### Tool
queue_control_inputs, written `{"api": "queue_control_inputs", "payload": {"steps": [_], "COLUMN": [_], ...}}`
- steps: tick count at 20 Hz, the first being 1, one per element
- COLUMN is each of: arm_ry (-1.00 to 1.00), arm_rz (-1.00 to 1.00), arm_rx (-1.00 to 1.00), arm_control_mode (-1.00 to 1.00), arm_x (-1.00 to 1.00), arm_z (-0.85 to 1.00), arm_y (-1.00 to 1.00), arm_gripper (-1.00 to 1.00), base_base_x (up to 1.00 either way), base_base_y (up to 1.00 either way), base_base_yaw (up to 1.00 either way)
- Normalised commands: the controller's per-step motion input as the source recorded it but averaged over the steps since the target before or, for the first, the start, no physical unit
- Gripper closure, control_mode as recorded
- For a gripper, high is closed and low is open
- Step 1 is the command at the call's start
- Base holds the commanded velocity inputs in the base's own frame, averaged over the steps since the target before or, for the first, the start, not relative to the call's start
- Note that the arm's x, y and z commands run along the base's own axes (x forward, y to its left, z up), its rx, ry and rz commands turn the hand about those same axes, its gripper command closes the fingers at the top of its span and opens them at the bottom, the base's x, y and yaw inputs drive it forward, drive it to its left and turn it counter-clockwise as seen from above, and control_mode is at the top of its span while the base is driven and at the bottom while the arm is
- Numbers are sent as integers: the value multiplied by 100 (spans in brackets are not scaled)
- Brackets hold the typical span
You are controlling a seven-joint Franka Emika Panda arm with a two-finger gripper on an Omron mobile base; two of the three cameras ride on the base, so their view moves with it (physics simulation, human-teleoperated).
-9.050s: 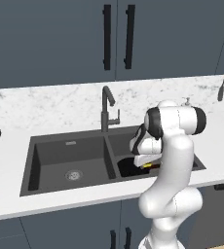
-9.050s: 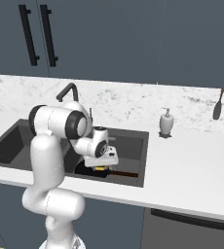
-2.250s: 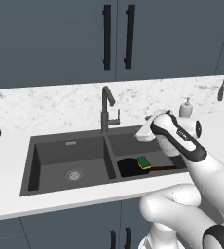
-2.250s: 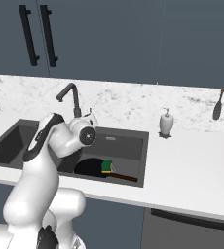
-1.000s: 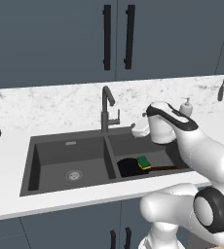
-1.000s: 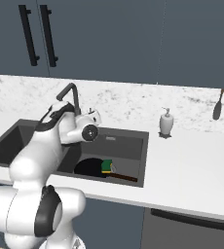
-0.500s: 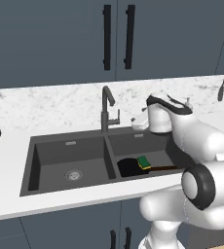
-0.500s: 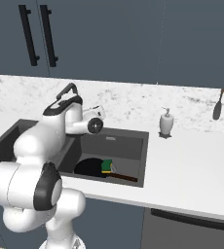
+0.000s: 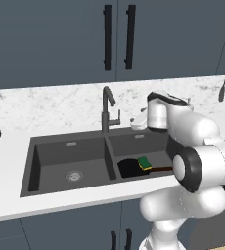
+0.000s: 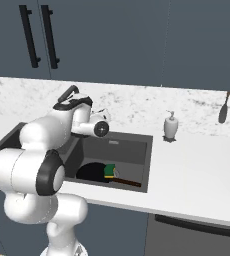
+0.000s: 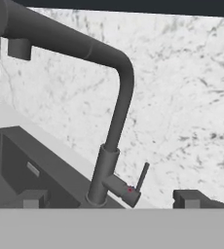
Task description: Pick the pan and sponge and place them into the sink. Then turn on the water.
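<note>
Left base view: no readable labels or writing anywhere. The wide dark grey double-basin sink [image 9: 51, 161] sits in the white marble counter [image 9: 16, 146]. Its right basin holds the small round black frying pan [image 9: 129, 168], and the green-topped yellow sponge [image 9: 145, 162] lies on the pan's rim by the thin brown handle [image 9: 162, 169]. Left basin holds nothing but its round metal drain [image 9: 74, 175]. The tall dark grey angular faucet [image 9: 106, 110] stands behind the divider, no stream visible. The claw [image 9: 137, 122] is near the faucet's lever side, mostly hidden by the arm.

Right base view: pan [image 10: 93, 171] and sponge [image 10: 110, 171] sit in the near basin; the arm covers the other basin and most of the faucet. A white soap dispenser [image 10: 170, 125] stands on the counter right of the sink.

Hand view: faucet [image 11: 115, 131] fills the centre, side lever [image 11: 141, 177] upright. Claw fingertips [image 11: 188, 198] are spread wide apart, gripping nothing, and cut off by the bottom band.
</note>
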Motion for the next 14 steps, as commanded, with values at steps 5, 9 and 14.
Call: {"api": "queue_control_inputs", "payload": {"steps": [5,9,14], "arm_ry": [-1,0,0], "arm_rz": [0,0,0], "arm_rx": [0,0,0], "arm_control_mode": [-100,-100,-100], "arm_x": [28,23,11], "arm_z": [-5,-6,-3], "arm_y": [0,0,10], "arm_gripper": [-100,-100,-100], "base_base_x": [0,0,0], "base_base_y": [0,0,0], "base_base_yaw": [0,0,0]}}
